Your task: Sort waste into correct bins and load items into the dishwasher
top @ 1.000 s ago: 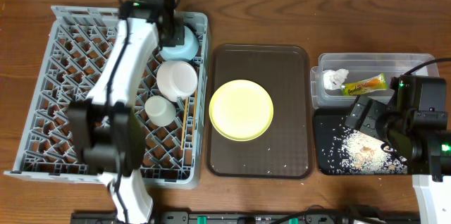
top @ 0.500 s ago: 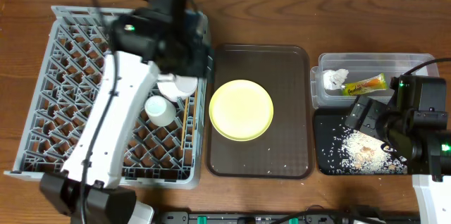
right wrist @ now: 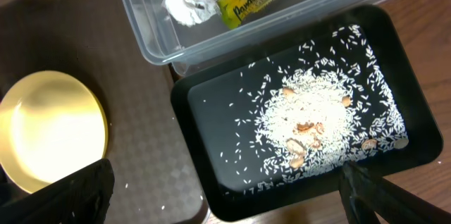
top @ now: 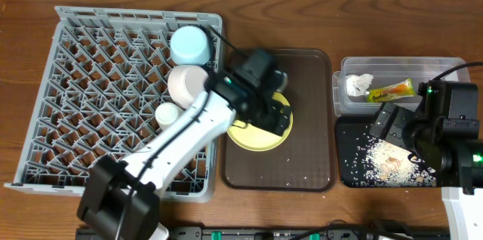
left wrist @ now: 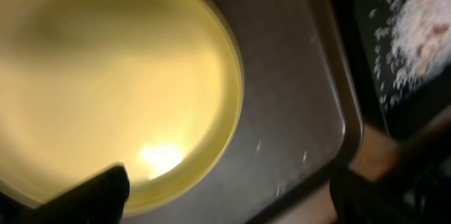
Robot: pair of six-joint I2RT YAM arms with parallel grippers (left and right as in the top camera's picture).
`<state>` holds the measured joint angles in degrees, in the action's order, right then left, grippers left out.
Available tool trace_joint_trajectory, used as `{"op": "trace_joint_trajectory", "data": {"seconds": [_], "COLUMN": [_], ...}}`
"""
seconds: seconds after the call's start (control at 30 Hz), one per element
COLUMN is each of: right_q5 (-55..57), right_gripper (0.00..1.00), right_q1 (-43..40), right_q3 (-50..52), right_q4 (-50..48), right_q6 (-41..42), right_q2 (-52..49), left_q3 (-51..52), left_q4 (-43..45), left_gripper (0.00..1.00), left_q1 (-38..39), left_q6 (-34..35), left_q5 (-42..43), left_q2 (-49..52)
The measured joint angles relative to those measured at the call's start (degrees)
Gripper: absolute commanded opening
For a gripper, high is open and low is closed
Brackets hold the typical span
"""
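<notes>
left gripper [top: 269,109] fingers wide apart, empty, directly over yellow-green plate [top: 255,136]. plate lies below it on brown tray [top: 306,161], few rice grains scattered nearby. left arm slants across dish rack [top: 90,81] corner, hiding part of it. in rack, off gripper's left: one blue bowl [top: 189,44], one white bowl [top: 185,81], one cup [top: 166,113]. right gripper [top: 392,123] fingers spread, empty, above black tray [top: 355,173] with rice [top: 386,161]. clear tub [top: 392,64] just beyond holds one napkin [top: 358,84], one wrapper [top: 390,90].
</notes>
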<state>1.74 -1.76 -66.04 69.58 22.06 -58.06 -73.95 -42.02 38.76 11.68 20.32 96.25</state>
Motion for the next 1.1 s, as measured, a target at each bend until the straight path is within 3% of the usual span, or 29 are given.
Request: {"op": "trace_joint_trajectory", "data": {"seconds": [0.07,0.23,0.37,0.53,0.67,0.83,1.1], "right_q5": [0.00,0.00,0.00,0.00,0.00,0.00,0.00], "right_gripper": [0.99,0.99,0.99,0.99,0.99,0.99,0.99], "right_q1": [0.00,0.00,0.00,0.00,0.00,0.00,0.00], "right_q3": [0.00,0.00,0.00,0.00,0.00,0.00,0.00], "right_q4": [0.00,0.00,0.00,0.02,0.00,0.02,0.00], "right_q6": [0.02,0.00,0.00,0.00,0.00,0.00,0.00], "right_q2": [0.00,0.00,-0.02,0.00,0.00,0.00,0.00], "left_q3": [1.81,3.63,4.63,4.90,4.94,5.16,5.25], "left_q4": [3.45,10.01,12.57,14.80,18.18,20.26,20.15], "left_gripper": [0.77,0.31,0.08,0.08,0.08,0.08,0.12], "left_q1": [1.73,4.90,8.00,10.69,10.80,10.75,10.73], "left_q6": [0.61,1.44,4.17,8.31,10.75,12.57,12.39], "left_q5": [0.17,-1.18,-7.85,-18.86,-22.29,-19.58,-14.84], "left_q2": [0.09,0.09,0.66,5.22,10.40,15.10,12.63]}}
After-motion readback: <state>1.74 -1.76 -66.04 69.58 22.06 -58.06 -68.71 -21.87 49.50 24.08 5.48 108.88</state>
